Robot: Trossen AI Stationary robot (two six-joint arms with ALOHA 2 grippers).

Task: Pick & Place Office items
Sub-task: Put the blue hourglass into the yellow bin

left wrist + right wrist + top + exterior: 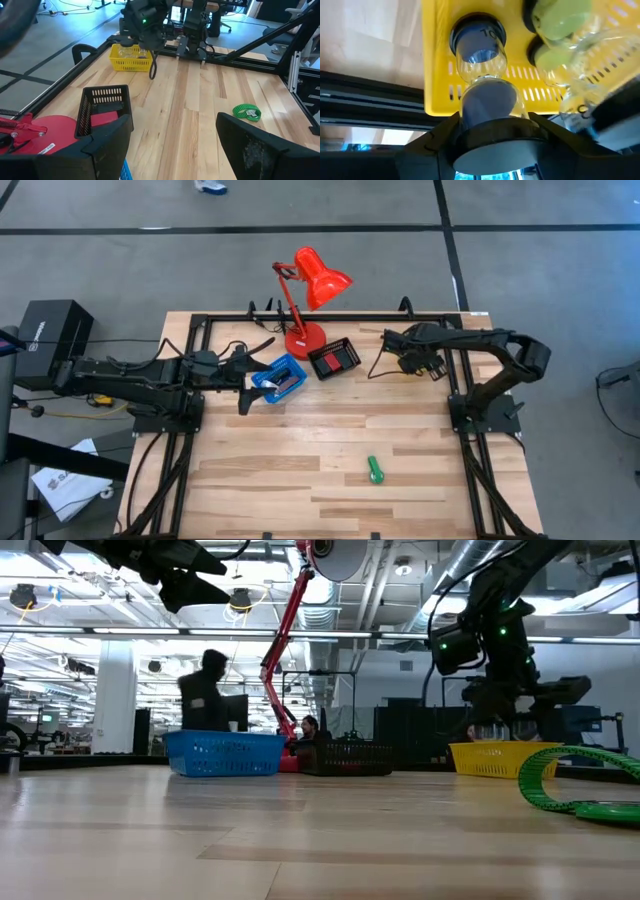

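My right gripper (490, 142) hangs over the yellow tray (437, 60) at the table's far right and is shut on a clear hourglass-shaped item (482, 75) with black caps. A second clear piece with green inside (560, 35) lies in that tray. A green stubby item (375, 470) lies on the bare wood near the front edge. A red block (338, 360) lies in the black tray (322, 366). My left gripper (255, 375) hovers open above the blue tray (280, 378) and touches nothing. My right gripper holds the hourglass-shaped item by its near capped end (490, 135), with one finger on each side of it. The fingers (437, 142) slant down from above. The item points down along them, its far black cap (477, 37) over the tray's inside. I cannot tell whether it touches the tray.
A red desk lamp (310, 290) stands at the far edge between the blue and black trays, its base (30, 135) next to the black tray (102, 112). A black frame rail (330, 317) runs along the far edge. Bare wood lies across the table's middle and front.
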